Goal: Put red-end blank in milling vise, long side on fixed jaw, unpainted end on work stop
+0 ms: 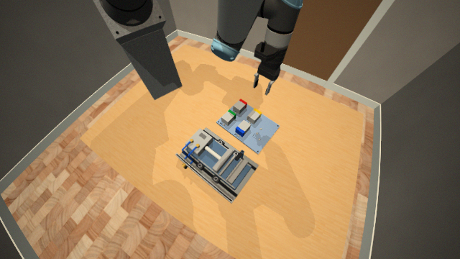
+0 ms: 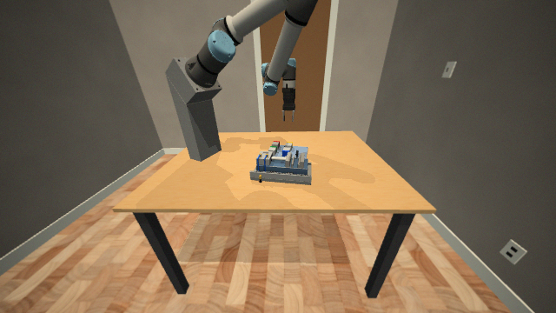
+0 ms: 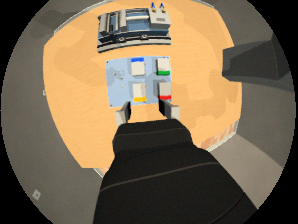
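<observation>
The red-ended blank [image 1: 239, 106] lies at the far corner of the blue plate [image 1: 249, 130]; it also shows in the wrist view [image 3: 164, 90]. Blanks with green [image 1: 228, 116], yellow [image 1: 254, 115] and blue [image 1: 243, 127] ends lie on the same plate. The vise [image 1: 216, 163] stands in front of the plate, its hosed block [image 1: 200, 141] at the left, and nothing lies between its jaws. My gripper [image 1: 262, 87] hangs open and empty, high above the table beyond the plate's far edge; it also shows in the exterior view [image 2: 287, 116].
The robot's grey pedestal [image 1: 151, 54] stands at the table's far left. The vise and plate sit close together in mid-table [image 2: 283, 163]. A brown door [image 1: 330, 32] is behind the table.
</observation>
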Available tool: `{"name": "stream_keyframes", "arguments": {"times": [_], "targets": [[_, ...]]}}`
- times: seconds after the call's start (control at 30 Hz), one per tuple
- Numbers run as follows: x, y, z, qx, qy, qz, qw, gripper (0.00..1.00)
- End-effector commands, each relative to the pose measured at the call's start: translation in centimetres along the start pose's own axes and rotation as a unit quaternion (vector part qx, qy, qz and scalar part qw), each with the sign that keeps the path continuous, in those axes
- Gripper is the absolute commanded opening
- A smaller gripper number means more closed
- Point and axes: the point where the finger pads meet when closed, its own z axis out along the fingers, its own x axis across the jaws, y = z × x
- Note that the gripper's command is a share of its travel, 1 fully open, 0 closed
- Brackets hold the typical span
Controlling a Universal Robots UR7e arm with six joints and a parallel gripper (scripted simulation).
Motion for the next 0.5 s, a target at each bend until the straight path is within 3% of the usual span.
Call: {"name": "stream_keyframes", "arguments": {"times": [0.0, 0.47], "targets": [[-0.04, 0.02, 0.58, 0.000, -0.001, 0.000, 1.000, 1.00], [-0.04, 0.03, 0.59, 0.000, -0.001, 0.000, 1.000, 1.00]]}}
